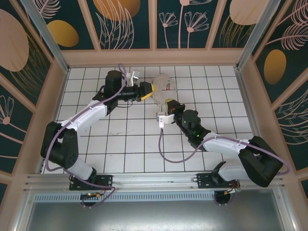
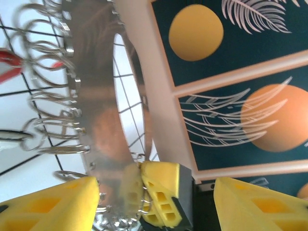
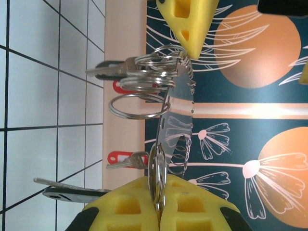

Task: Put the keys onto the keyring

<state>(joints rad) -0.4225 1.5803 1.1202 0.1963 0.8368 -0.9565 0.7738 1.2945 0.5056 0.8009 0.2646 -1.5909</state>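
Both arms meet over the far tiles (image 1: 120, 139) from above, left gripper (image 1: 147, 91) and right gripper (image 1: 168, 103) flanking the raised keyring (image 1: 162, 85). Left wrist: yellow fingers (image 2: 53, 207) stand wide astride the hoop's rim. Right wrist: jaws pinched tight on that rim. Likely steadying the hoop; next, the open left pincer must do the threading.

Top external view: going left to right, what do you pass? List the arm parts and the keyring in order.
In order: left arm's black shoulder block → left arm's black forearm joint → left gripper with yellow fingers → keyring, a large pale round hoop fringed with silvery rings → right arm's black forearm joint → right arm's black shoulder block.
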